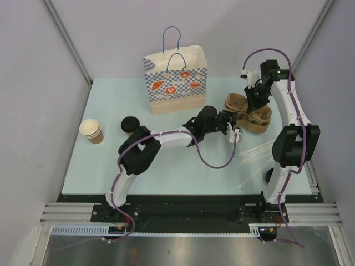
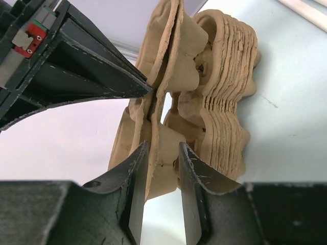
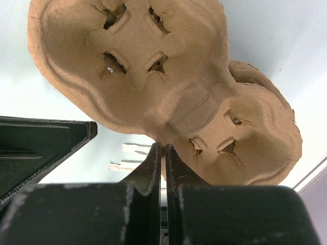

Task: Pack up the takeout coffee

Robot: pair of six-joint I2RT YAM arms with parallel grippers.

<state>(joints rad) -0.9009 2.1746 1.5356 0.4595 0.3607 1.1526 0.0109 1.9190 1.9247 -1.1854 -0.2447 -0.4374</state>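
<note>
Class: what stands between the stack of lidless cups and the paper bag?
The black-lidded takeout coffee stands there, apart from both; the top view shows it.

The bag (image 1: 175,83) stands at the back, with trays (image 1: 262,121) to its right. Before it on the left sit cups (image 1: 91,131), with the coffee (image 1: 130,124) just right of them. The straws (image 1: 256,153) lie front right.

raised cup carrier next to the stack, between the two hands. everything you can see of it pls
The raised cup carrier is brown moulded pulp, rough-fibred: a two-pocket tray, each pocket bottom cut with cross slits. It is tilted up against the stack of carriers, right of the paper bag on the pale table. The right hand is shut on its rim; the left hand straddles another part of it, one finger each side, grip uncertain.
</note>
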